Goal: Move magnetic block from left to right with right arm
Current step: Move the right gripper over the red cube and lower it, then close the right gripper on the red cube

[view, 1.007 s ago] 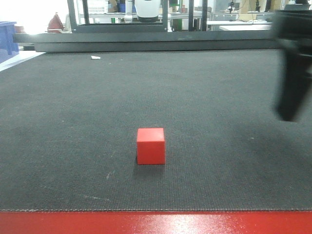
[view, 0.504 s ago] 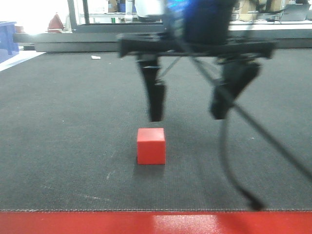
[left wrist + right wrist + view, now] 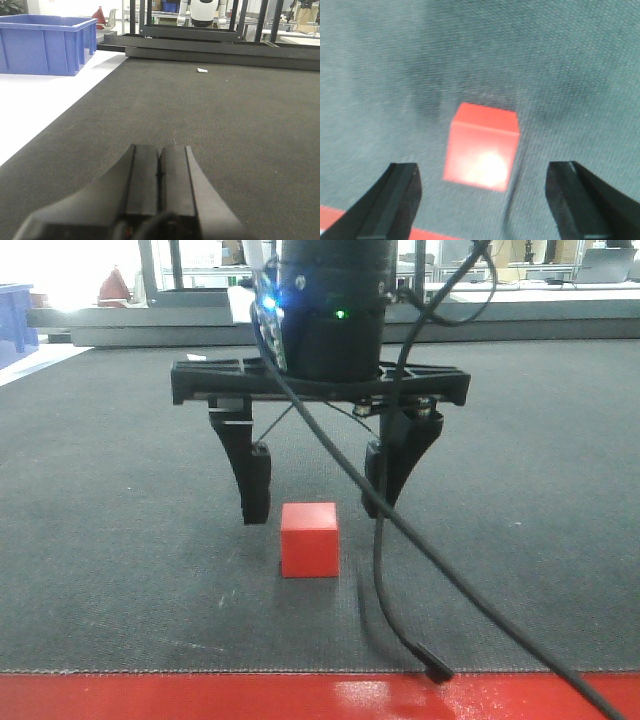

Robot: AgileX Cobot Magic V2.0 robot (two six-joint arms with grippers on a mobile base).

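The right hand [image 3: 318, 502] is held spread apart just over the block [image 3: 309, 540], which is set on the tabletop [image 3: 120, 540]. The fingers of the left hand [image 3: 159, 175] are pressed together.

Dark woven mat [image 3: 120, 590] covers the counter, red front edge [image 3: 200, 698]. Magnetic block [image 3: 309, 539] sits flat on the mat, near front, centre. Small white scrap [image 3: 196, 358] far back left – unidentifiable. Blue bin [image 3: 45, 45] on white surface [image 3: 35, 115] left of the mat.
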